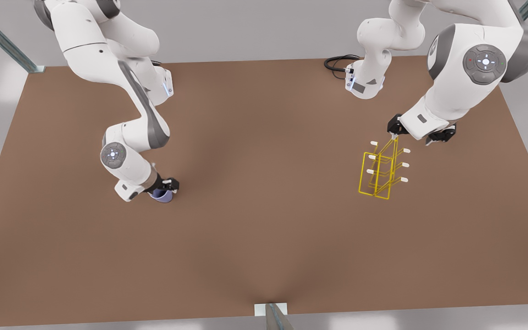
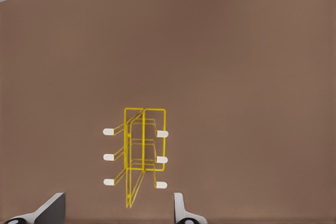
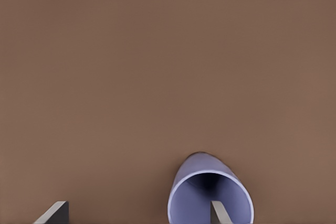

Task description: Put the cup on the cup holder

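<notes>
The lavender-blue cup [image 1: 163,196] sits on the brown table at the front view's left, its open mouth [image 3: 210,203] turned toward the right wrist camera. My right gripper [image 1: 162,189] is down at the cup and open. One finger [image 3: 220,214] reaches into the cup's mouth, and the other [image 3: 53,212] stands far outside it. The yellow wire cup holder [image 1: 380,174] stands upright at the front view's right, white-tipped pegs sticking out on both sides. My left gripper [image 1: 411,137] hovers open high above the table, well short of the rack. In the left wrist view the cup holder [image 2: 143,150] lies beyond that gripper's fingertips [image 2: 181,211].
The brown table [image 1: 264,220] stretches wide between cup and rack, with bare surface toward the front edge. A black cable [image 1: 337,62] coils near one arm's base at the back. A metal post [image 1: 273,316] rises at the table's front middle.
</notes>
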